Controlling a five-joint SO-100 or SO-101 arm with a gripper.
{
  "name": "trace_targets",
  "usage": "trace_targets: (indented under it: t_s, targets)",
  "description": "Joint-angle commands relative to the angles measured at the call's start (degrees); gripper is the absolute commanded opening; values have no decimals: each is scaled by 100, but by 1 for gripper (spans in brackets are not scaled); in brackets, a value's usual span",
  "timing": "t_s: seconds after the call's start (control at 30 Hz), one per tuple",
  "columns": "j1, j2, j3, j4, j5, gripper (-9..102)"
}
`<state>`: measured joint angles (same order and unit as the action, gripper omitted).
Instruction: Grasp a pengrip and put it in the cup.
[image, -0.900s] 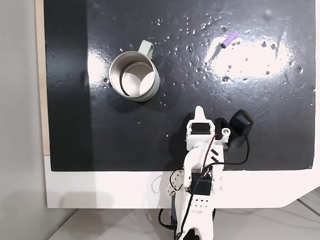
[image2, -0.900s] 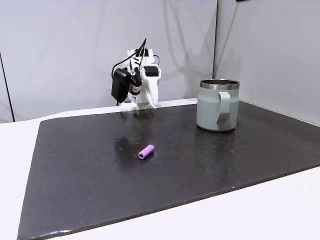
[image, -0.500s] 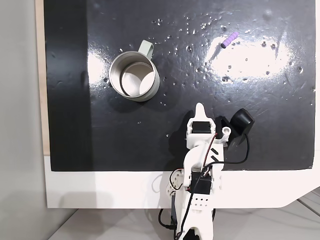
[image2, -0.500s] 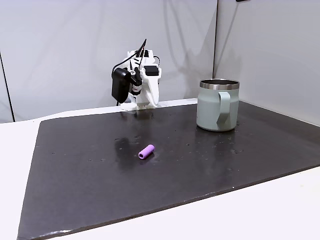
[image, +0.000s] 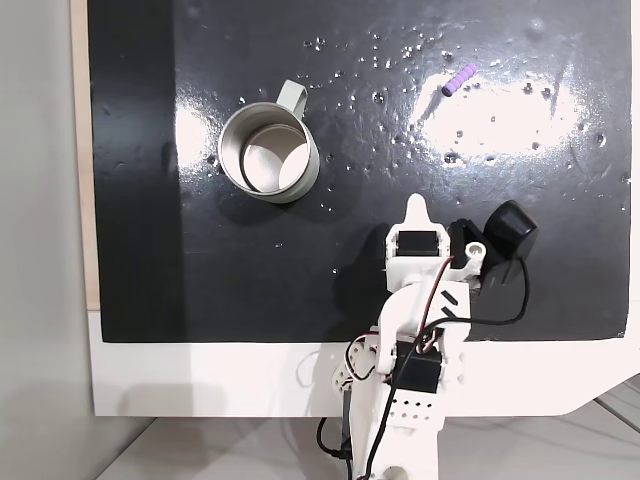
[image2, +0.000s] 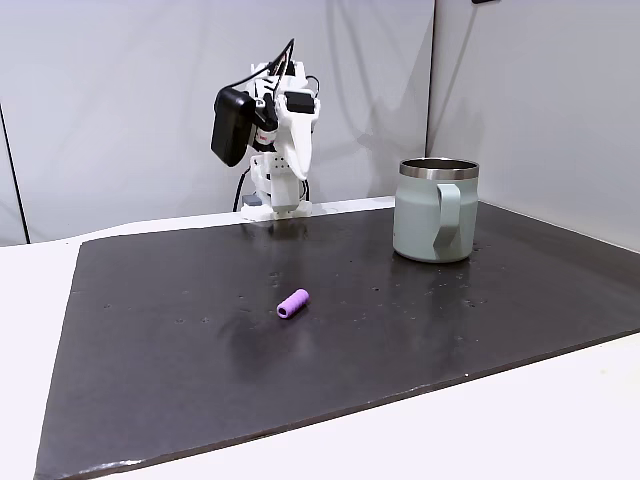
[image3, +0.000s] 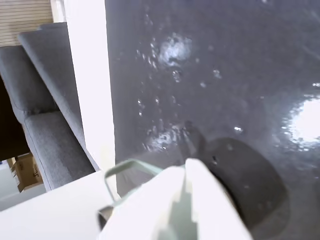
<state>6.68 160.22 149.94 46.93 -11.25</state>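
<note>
The hand (image: 417, 205) is pressed together: in the wrist view its two white fingers (image3: 200, 190) meet along a thin seam with nothing between them. In a fixed view from above, the hand tip points up the picture over the black mat (image: 300, 290), near the mat's lower edge, with the white arm (image: 410, 380) rising behind it from the white table (image: 200, 380). A black wrist camera (image: 508, 232) sits just to the right of the hand in that view. In a fixed view from the side, the hand (image2: 298, 195) hangs above the mat's far edge, tip downward, clear of the surface, and the black camera housing (image2: 230, 138) projects to its left. The pengrip (image: 459, 80) lies on the mat well apart from the hand, up and slightly right of the tip in a fixed view from above; in a fixed view from the side the pengrip (image2: 293, 303) lies on its side in front of the hand, toward the viewer, with its dark end hole facing lower left. The cup (image: 268, 152) stands upright on the mat, up and to the left of the hand in a fixed view from above, its handle pointing upper right. From the side, the cup (image2: 436, 210) stands to the right of the hand, well apart from the pengrip. In the wrist view, part of the cup (image3: 125, 172) shows behind the fingers, blurred. A grey sofa (image3: 45, 125) stands beyond the table edge.
</note>
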Motion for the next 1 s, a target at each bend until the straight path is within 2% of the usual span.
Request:
trace_targets:
  t_s: [0.0,0.17,0.43,0.97]
  targets:
    - [79,-1318,-1600,132,-79,4]
    - [272,-2918,-3050,422,-246,9]
    - [343,-5238,-5344,1529,-984,22]
    - [756,-7963,-7312,1521,-2962,26]
